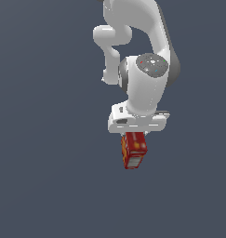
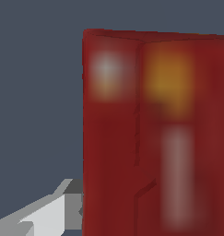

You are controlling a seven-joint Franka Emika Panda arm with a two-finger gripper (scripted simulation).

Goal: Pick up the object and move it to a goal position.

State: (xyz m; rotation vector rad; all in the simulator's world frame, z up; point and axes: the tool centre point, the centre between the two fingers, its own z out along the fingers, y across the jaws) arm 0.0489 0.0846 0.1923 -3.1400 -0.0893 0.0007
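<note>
The object (image 1: 133, 149) is a small red box with pale and orange label patches, hanging just below the white hand of the arm in the exterior view. My gripper (image 1: 134, 137) is shut on its upper end, and the fingers are mostly hidden behind the box. In the wrist view the object (image 2: 155, 133) fills most of the picture, blurred and very close, with a white patch and an orange patch on its red face. One grey fingertip (image 2: 58, 214) presses against its side.
A plain dark grey-blue surface (image 1: 44, 176) lies all around and under the held box. The white arm (image 1: 142, 56) rises toward the top of the exterior view.
</note>
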